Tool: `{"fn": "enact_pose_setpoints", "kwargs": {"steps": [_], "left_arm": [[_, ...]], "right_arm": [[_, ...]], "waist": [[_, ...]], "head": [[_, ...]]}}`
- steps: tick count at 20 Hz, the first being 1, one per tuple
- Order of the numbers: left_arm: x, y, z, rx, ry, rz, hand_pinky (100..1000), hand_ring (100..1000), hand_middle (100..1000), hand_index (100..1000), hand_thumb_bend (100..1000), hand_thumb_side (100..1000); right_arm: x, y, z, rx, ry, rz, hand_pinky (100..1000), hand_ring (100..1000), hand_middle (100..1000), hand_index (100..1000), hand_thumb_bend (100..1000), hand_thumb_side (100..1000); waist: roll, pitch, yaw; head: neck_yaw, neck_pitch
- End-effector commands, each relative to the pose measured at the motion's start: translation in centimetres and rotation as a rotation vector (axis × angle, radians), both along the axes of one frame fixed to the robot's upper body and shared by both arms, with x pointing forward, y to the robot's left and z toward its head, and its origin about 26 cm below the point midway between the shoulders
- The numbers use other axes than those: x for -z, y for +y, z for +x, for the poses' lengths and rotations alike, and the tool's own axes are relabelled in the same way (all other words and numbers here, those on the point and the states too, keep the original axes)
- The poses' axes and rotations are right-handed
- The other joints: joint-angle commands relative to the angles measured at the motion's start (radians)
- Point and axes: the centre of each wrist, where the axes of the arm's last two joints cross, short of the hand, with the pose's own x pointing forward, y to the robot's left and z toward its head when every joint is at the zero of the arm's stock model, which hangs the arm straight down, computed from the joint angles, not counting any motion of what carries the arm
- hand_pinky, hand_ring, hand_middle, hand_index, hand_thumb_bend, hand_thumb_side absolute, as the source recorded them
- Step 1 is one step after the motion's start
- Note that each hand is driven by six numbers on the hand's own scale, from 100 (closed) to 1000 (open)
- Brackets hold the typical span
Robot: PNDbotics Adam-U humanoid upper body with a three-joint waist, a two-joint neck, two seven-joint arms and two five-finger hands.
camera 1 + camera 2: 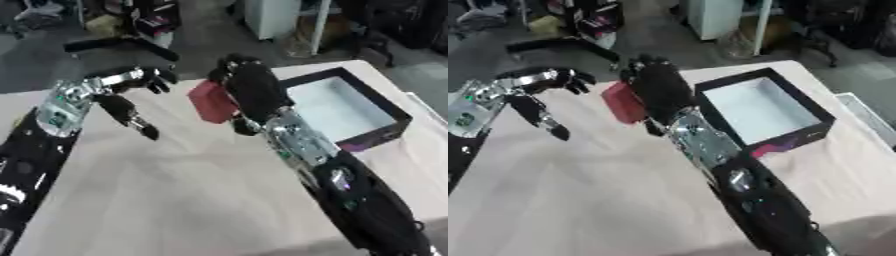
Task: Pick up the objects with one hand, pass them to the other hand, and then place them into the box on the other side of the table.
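Left eye view. The right robot hand (254, 87) grasps a red block (210, 101) above the table (175, 190), the block on its left side, facing the released left robot hand (131, 82), which is near but apart. To do the step well (judged a transfer toward the box), carry the block level across to the box (350, 107) just beside the right arm.

Right eye view. The block (623, 102) sits left of the box's open top (763, 110), not yet over it.

Black arms, silver-jointed (green glints), each ending in a black robot hand (249, 82).
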Motion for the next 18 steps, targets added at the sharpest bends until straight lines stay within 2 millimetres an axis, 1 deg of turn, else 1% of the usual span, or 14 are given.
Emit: {"fn": "enact_pose_setpoints", "kwargs": {"steps": [1, 3, 5, 6, 7, 8, 9, 10, 11, 13, 14, 15, 17, 18], "left_arm": [[-3.6, 5.2, -1.4, 0.027, -0.141, 0.018, 824, 781, 818, 889, 1000, 497], [-4.2, 8.2, -2.8, -0.048, -0.182, -0.032, 823, 779, 815, 887, 1000, 508], [-4.4, 10.2, -4.2, -0.111, -0.211, -0.089, 813, 765, 800, 875, 1000, 522], [-4.5, 11.2, -5.4, -0.171, -0.26, -0.163, 811, 762, 796, 871, 1000, 526], [-4.6, 11.3, -6.6, -0.227, -0.314, -0.223, 810, 761, 795, 870, 1000, 528], [-4.6, 11.2, -7.6, -0.282, -0.353, -0.266, 810, 761, 794, 869, 1000, 528], [-4.6, 11.0, -8.4, -0.322, -0.378, -0.291, 810, 761, 794, 870, 1000, 528], [-4.5, 10.9, -9.1, -0.357, -0.391, -0.306, 810, 761, 793, 870, 1000, 530], [-4.4, 11.0, -9.7, -0.386, -0.4, -0.315, 809, 760, 791, 871, 1000, 529], [-4.0, 11.3, -10.8, -0.432, -0.404, -0.318, 809, 758, 790, 871, 1000, 528], [-3.8, 11.7, -11.2, -0.454, -0.399, -0.313, 809, 758, 790, 872, 1000, 524], [-3.6, 12.1, -11.6, -0.473, -0.392, -0.305, 809, 758, 790, 873, 1000, 523], [-3.0, 12.9, -12.2, -0.51, -0.375, -0.289, 809, 758, 789, 873, 1000, 520], [-2.8, 13.3, -12.4, -0.526, -0.367, -0.281, 810, 759, 788, 875, 1000, 518]], "right_arm": [[-0.4, -4.3, 2.1, 0.15, -0.015, 0.057, 381, 747, 449, 427, 100, 140], [-0.5, -6.7, 3.3, 0.243, -0.018, 0.104, 356, 740, 440, 437, 100, 153], [-0.7, -8.9, 4.4, 0.329, -0.024, 0.153, 309, 731, 422, 509, 100, 193], [-0.5, -11.5, 5.7, 0.472, -0.029, 0.266, 295, 733, 430, 634, 100, 213], [0.3, -13.0, 7.0, 0.634, -0.045, 0.367, 298, 749, 460, 751, 100, 268], [1.6, -13.6, 7.9, 0.77, -0.027, 0.417, 322, 779, 514, 856, 175, 349], [2.9, -14.0, 8.5, 0.858, 0.006, 0.433, 330, 787, 527, 877, 193, 369], [4.2, -14.6, 8.8, 0.935, 0.062, 0.436, 416, 827, 631, 987, 304, 472], [5.4, -15.2, 9.1, 1.006, 0.123, 0.432, 495, 848, 698, 1000, 367, 509], [7.0, -16.7, 9.2, 1.124, 0.224, 0.416, 591, 868, 752, 1000, 419, 529], [7.5, -17.3, 9.1, 1.167, 0.258, 0.404, 708, 891, 803, 1000, 476, 553], [7.8, -17.8, 9.1, 1.2, 0.281, 0.396, 711, 892, 805, 1000, 482, 556], [7.5, -18.8, 9.0, 1.24, 0.285, 0.385, 749, 908, 825, 1000, 541, 591], [7.2, -19.1, 9.0, 1.248, 0.272, 0.38, 738, 914, 829, 1000, 560, 607]], "waist": [[0.004, -0.014, -0.001], [0.01, -0.013, 0.003], [0.018, -0.013, 0.014], [0.021, -0.011, 0.031], [0.022, -0.01, 0.048], [0.024, -0.009, 0.064], [0.026, -0.008, 0.074], [0.028, -0.008, 0.085], [0.029, -0.009, 0.094], [0.031, -0.008, 0.11], [0.031, -0.007, 0.115], [0.031, -0.007, 0.117], [0.029, -0.006, 0.12], [0.027, -0.006, 0.12]], "head": [[0.006, -0.005], [0.001, -0.008], [-0.007, -0.011], [-0.021, -0.013], [-0.036, -0.015], [-0.048, -0.02], [-0.054, -0.022], [-0.06, -0.025], [-0.065, -0.028], [-0.073, -0.032], [-0.074, -0.034], [-0.075, -0.036], [-0.076, -0.039], [-0.076, -0.04]]}}
